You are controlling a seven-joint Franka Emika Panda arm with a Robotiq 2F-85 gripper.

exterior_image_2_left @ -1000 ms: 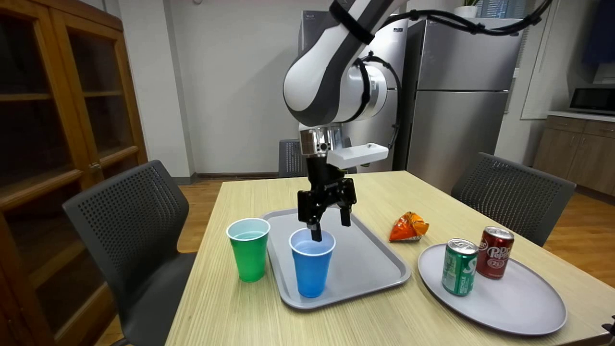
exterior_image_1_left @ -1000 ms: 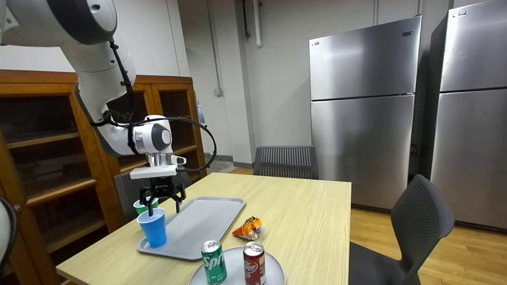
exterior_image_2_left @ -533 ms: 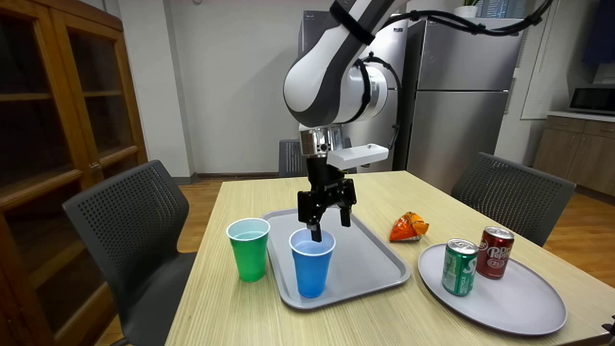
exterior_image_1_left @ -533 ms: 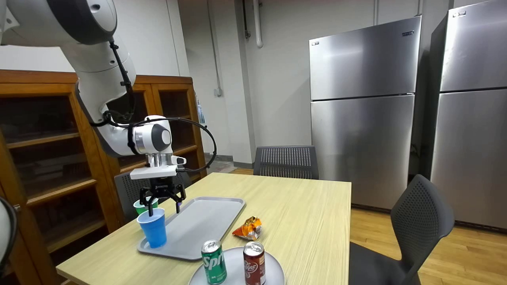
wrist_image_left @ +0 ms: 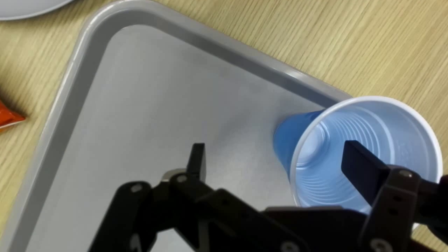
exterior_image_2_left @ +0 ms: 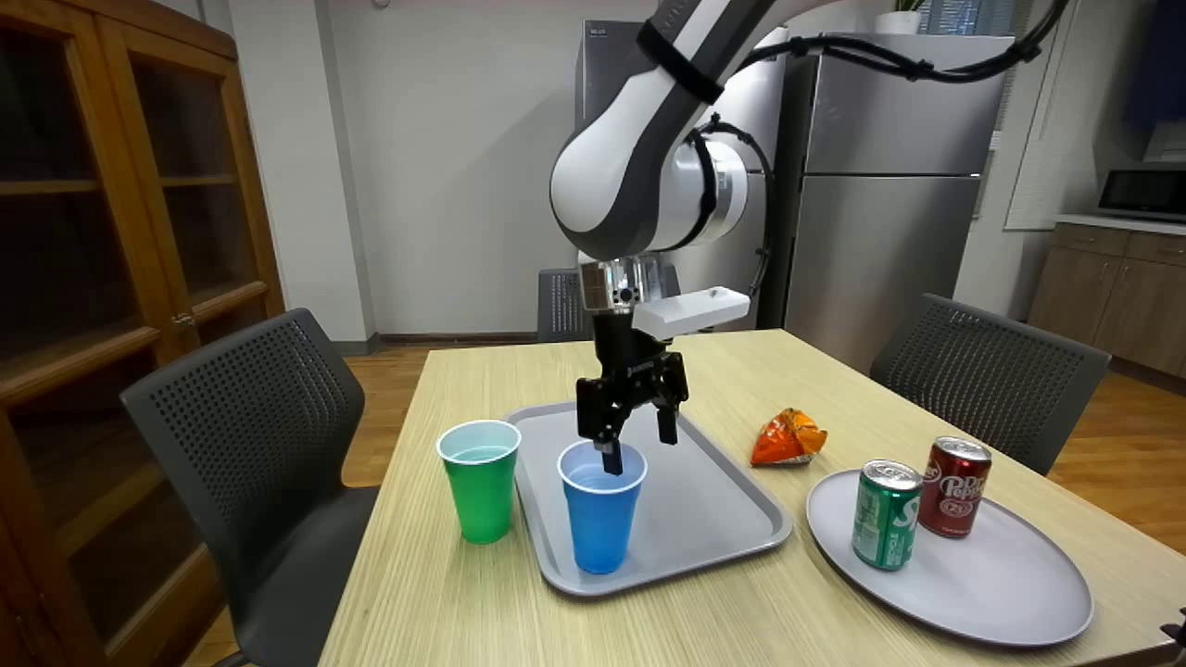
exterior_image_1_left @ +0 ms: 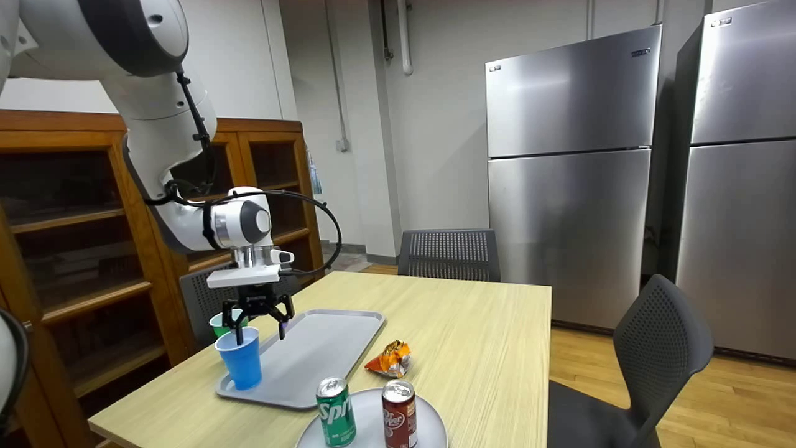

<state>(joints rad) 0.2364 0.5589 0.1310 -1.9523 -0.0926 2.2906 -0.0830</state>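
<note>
Now the gripper (exterior_image_2_left: 640,450) hangs spread wide, empty, one finger (wrist_image_left: 363,170) at the mouth of the blue cup (exterior_image_2_left: 600,521) on the tray (exterior_image_2_left: 704,500): probably light, squeezable plastic, best pinched by its rim.

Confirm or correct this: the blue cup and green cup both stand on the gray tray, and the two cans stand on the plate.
Not quite: the green cup stands on the table beside the gray tray, as an exterior view shows. The blue cup is on the gray tray, and the green can and red can stand on the plate.
</note>
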